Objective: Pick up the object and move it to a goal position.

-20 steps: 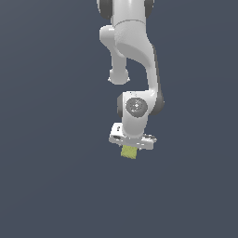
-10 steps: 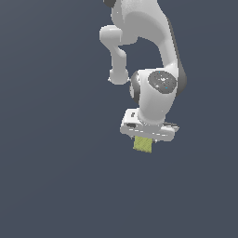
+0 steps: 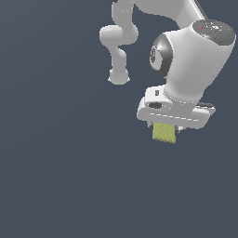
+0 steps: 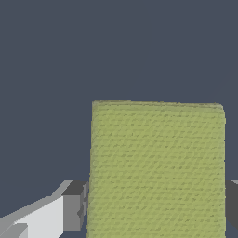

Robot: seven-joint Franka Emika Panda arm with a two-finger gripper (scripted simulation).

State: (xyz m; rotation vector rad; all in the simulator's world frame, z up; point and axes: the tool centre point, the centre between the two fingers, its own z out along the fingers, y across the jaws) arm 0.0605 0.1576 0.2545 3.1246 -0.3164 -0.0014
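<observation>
The object (image 3: 164, 133), a flat yellow-green block with a fine texture, is held between the two fingers (image 4: 73, 213) of the gripper (image 3: 166, 126), which is closed on it at both side edges. It hangs just under the white hand, its lower end free. Only plain dark grey ground is seen around it, open on every side in both views.

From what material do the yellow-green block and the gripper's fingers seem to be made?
Block: matte yellow-green with a fine woven-looking grain, so it suggests fabric, foam or sponge; a render cannot confirm this.
Fingers: flat, hard-edged grey pads on a smooth white body, suggesting moulded plastic or painted metal.
Gripper housing: glossy white shell with soft highlights.
</observation>
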